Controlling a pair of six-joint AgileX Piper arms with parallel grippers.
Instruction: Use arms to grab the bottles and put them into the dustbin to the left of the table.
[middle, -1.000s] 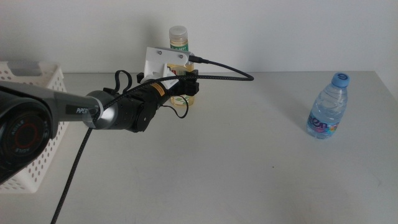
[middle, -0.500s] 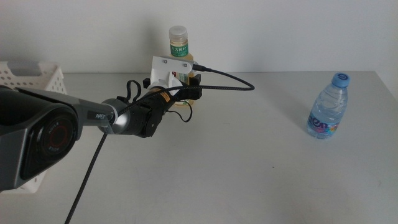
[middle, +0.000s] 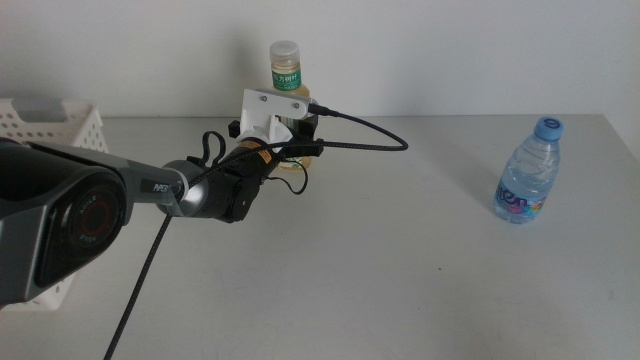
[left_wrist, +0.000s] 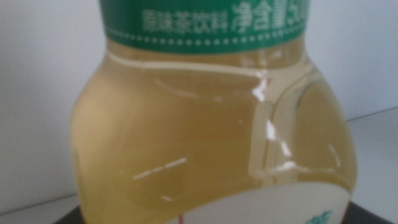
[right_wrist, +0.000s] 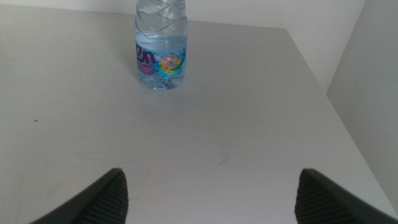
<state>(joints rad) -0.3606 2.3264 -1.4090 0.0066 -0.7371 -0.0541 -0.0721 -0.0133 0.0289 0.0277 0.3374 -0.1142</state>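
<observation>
- Standing upright at the far edge of the wide light-grey matte counter (middle: 380, 250), about twelve o'clock in the middle view, is the yellow tea bottle with green-and-white label and pale cap (middle: 286, 75).
- Its lower body is hidden there behind the black left arm's pincer (middle: 296, 148) and the white wrist bracket (middle: 270, 112); the left wrist view fills with the bottle's amber belly, so the pincer sits right at it.
- The left pincer's jaws have closed on the bottle.
- To do this step well, I judge the jaws should stay closed squarely across the bottle's body below the label band, then lift straight up before swinging toward the white perforated plastic dustbin (middle: 70, 125) at nine o'clock.
- A clear water bottle with a blue cap (middle: 527, 183) stands well apart at three o'clock, untouched.
- The right wrist view alone shows the right pincer (right_wrist: 211, 194) open, jaws spread wide above bare counter, with the water bottle ahead of it; the middle view shows nothing of that arm.
- Only the middle view shows the dustbin and the black cable (middle: 365, 128) arching beside the tea bottle.
</observation>
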